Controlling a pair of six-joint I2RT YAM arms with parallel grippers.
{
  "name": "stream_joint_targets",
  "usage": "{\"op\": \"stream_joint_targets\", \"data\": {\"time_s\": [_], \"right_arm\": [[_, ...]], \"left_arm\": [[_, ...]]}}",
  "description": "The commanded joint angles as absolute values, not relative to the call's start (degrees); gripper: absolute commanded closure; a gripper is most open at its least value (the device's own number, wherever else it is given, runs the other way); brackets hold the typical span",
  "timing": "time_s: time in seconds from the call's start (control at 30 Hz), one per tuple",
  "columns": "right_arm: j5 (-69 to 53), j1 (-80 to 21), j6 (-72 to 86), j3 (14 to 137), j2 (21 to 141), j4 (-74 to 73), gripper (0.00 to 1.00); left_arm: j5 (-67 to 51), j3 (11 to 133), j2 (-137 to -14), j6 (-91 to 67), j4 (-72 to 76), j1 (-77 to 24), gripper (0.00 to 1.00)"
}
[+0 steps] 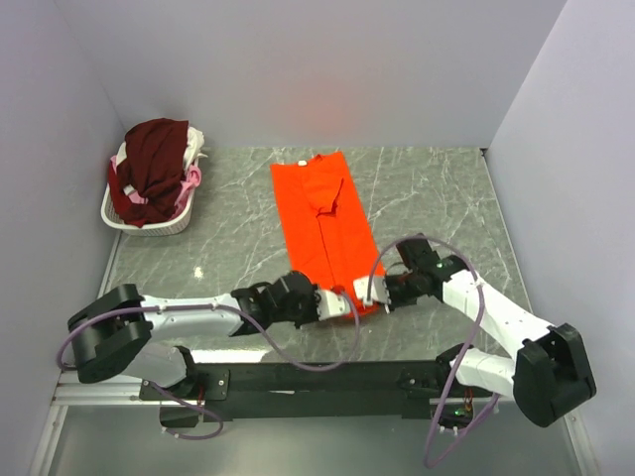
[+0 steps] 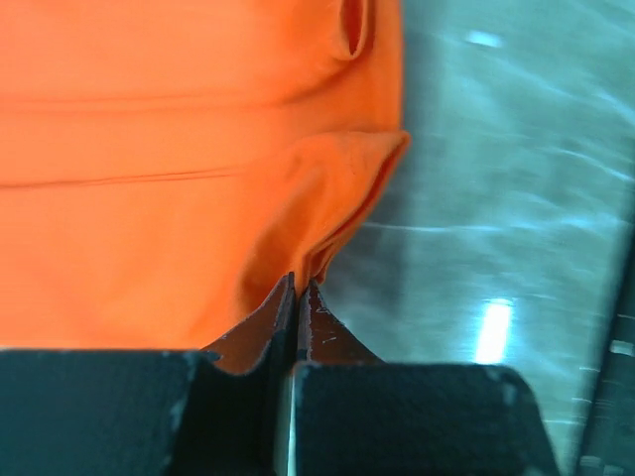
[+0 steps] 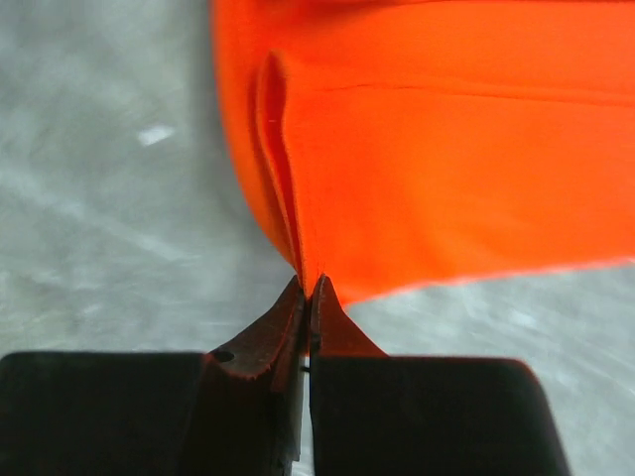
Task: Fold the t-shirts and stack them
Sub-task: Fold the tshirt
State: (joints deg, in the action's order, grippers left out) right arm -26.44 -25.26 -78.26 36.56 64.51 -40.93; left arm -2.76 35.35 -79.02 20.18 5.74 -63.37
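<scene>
- Far left, back of the table (image 1: 446, 198): white wire basket (image 1: 149, 226) holding the piled t-shirts (image 1: 154, 164), maroon on top, pink and white showing beneath; none of these folded yet
- Left gripper (image 2: 298, 288): jaws pressed together, pinching a gathered bit of the near hem, cloth puckering up into the tips
- Centre: orange t-shirt (image 1: 322, 223) lies flat as a long narrow strip, sides already turned in, collar end far, hem end near the arms
- Right gripper (image 3: 310, 288): jaws closed on the hem's other near corner, a small ridge of cloth running into the tips
- Step in hand, as I judge it: carry the near hem over toward the collar
- To do it well: lift both corners together and level, hold the hem taut between them, travel straight along the strip so the edges line up, lower before letting go
- Risk: a thin pinch may catch only the top layer and leave the lower one behind
</scene>
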Motion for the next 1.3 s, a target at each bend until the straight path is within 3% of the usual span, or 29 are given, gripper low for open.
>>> {"op": "stream_joint_targets", "data": {"time_s": [0.0,0.33,0.6,1.27], "right_arm": [[-26.55,-25.40,-65.32,47.95,68.79,-39.03,1.00],[-21.01,-22.24,-49.67,78.52,98.06,-36.91,1.00],[-15.92,-20.57,-42.81,96.74,115.20,-38.14,1.00],[-11.34,-19.86,-35.43,112.05,128.14,-36.39,1.00]], "left_arm": [[-7.63,39.19,-76.55,22.32,5.98,-57.41,0.99],[-20.56,55.36,-90.50,26.45,2.82,-33.69,0.99],[-22.67,65.64,-102.56,26.63,0.70,-27.69,0.99],[-19.52,74.00,-111.70,25.05,1.85,-23.38,0.99]]}}
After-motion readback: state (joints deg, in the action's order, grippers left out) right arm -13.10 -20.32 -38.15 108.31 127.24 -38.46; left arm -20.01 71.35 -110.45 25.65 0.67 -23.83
